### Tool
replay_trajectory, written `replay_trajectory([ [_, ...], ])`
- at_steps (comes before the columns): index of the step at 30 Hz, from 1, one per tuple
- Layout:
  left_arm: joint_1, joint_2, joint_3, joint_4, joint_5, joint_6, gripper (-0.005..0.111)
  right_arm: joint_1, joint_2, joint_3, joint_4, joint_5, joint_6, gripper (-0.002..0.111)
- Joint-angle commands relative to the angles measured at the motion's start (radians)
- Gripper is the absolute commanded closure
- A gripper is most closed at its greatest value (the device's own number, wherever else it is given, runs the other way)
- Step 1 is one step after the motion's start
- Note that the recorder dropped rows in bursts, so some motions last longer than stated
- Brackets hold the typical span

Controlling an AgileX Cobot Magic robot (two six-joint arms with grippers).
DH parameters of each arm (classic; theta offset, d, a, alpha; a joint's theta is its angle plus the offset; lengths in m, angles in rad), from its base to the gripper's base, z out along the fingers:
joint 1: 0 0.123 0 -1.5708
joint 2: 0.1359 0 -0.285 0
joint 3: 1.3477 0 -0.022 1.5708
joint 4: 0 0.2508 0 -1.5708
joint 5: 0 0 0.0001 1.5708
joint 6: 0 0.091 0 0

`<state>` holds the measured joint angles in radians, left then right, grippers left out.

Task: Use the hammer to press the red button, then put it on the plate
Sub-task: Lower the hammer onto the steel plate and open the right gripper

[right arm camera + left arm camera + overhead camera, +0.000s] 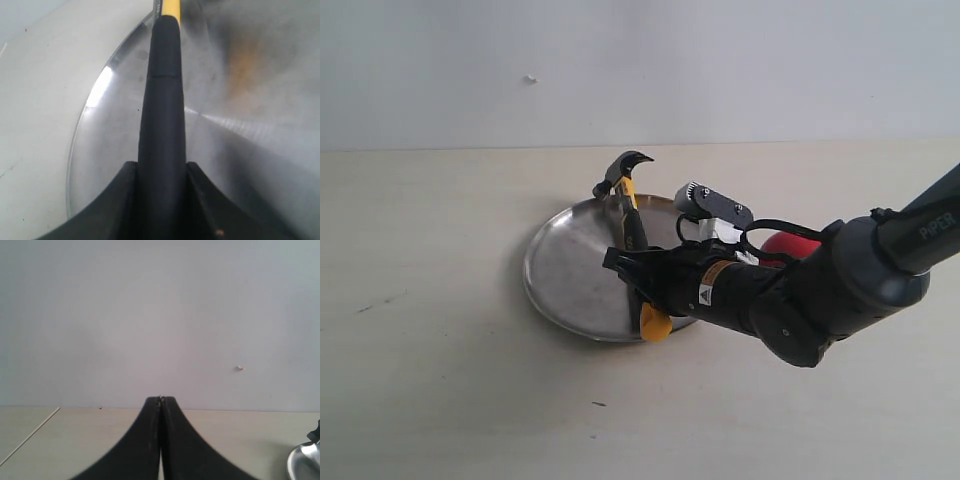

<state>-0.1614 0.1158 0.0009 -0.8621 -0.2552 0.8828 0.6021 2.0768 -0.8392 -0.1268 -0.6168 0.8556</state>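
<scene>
A bare pale wall (620, 60) with one small chip in it (530, 78) backs a light beige desk (440, 380). The desk carries a faint dark scuff toward its left edge and a tiny speck nearer the front edge.

I count one plate (570, 270), one hammer (630, 215) and one red button (790, 245). The plate lies about mid-desk, somewhat closer to the back edge. My right arm reaches in from the right edge and crosses the plate's right side, so it blocks most of what lies behind it. The button is just off the plate toward the right edge. Only a slice of its red dome shows past the arm, and its base is hidden.

The right tool (632, 270) is clamped on the hammer's black handle. The hammer is tilted over the plate, with the claw head raised toward the back edge and the yellow end down by the plate's front rim. I cannot tell whether that end touches the rim. The tool covers the middle of the handle.

In the right wrist view the handle (162, 100) runs out from between the tool's (161, 170) two fingers, over the blurred steel of the plate (240, 125). The head is cut off at the frame edge.

The left tool (160, 402) shows only in its own wrist view. Its two fingers are pressed together with nothing between them, above bare desk and facing the wall. A sliver of the plate's rim (302, 460) is cut off at the corner of that frame, and I cannot make out the dark bit above it.
</scene>
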Motion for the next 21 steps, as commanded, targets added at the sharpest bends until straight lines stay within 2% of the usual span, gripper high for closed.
replay_trajectory([
  [1, 0.003, -0.004, -0.001, 0.001, -0.002, -0.001, 0.107, 0.002, -0.014, -0.017, -0.005, -0.086, -0.016, 0.108],
  [12, 0.003, -0.004, -0.001, 0.001, -0.002, -0.001, 0.107, 0.002, -0.014, -0.017, -0.047, -0.067, -0.021, 0.106],
  [19, 0.003, -0.004, -0.001, 0.001, -0.002, -0.001, 0.107, 0.002, -0.014, -0.017, -0.06, -0.043, -0.013, 0.068],
  [21, 0.003, -0.004, -0.001, 0.001, -0.002, -0.001, 0.107, 0.002, -0.016, -0.017, -0.045, -0.017, -0.015, 0.063],
])
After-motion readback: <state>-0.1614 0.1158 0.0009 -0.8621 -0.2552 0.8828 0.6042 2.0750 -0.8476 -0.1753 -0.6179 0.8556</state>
